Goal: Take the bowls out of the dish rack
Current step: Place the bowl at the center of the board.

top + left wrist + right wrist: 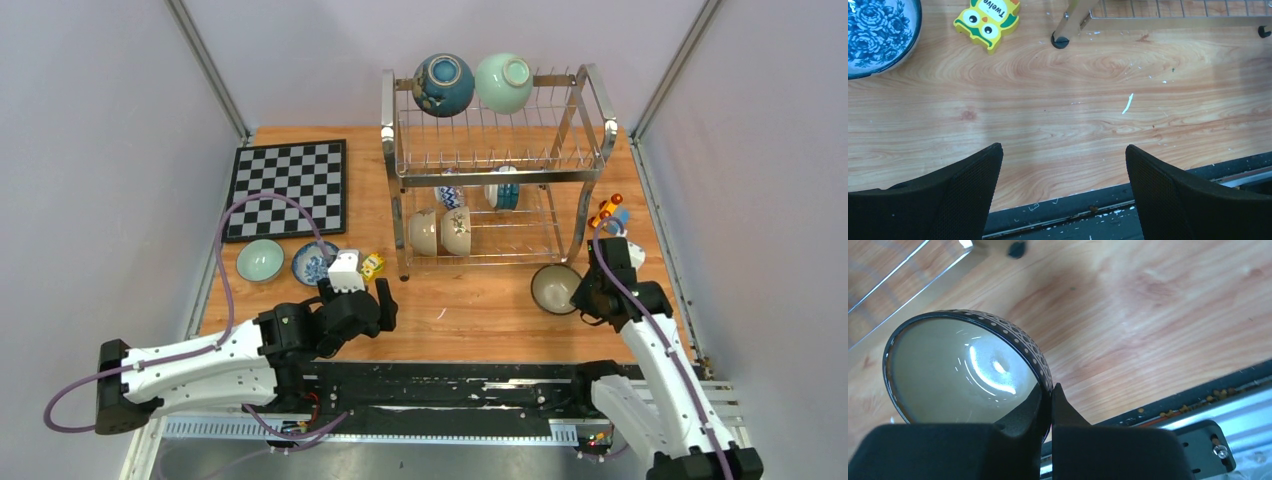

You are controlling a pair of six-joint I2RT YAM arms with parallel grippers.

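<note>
**Near edge, left.** Left hand (1063, 150): fingers spread wide, holding nothing, poised over bare surface (470, 320).

**Near edge, right.** Right hand (1050, 392): pressed together on the rim of the dark-rimmed bowl (963, 375). The bowl is tilted and empty, just off the rack's front right leg. I cannot tell whether it rests on the surface.

**Middle, left.** Green bowl (260, 260) and flowered bowl (315, 264), side by side on the surface, both upright and empty. Owl block (372, 265) just beside them.

**Rack (480, 177), lower tier.** Two cream bowls (456, 230) on edge at the front and two patterned bowls (503, 190) behind them.

**Rack, upper tier.** Blue bowl (443, 84) and mint bowl (503, 82), tipped with their bases toward the viewer.

**Far left.** Chessboard (288, 188), lying flat.

**Tally.** Two bowls are set out, one is in hand and clear of the rack, and six are left to unload. By my reckoning about a third of the task is done.
</note>
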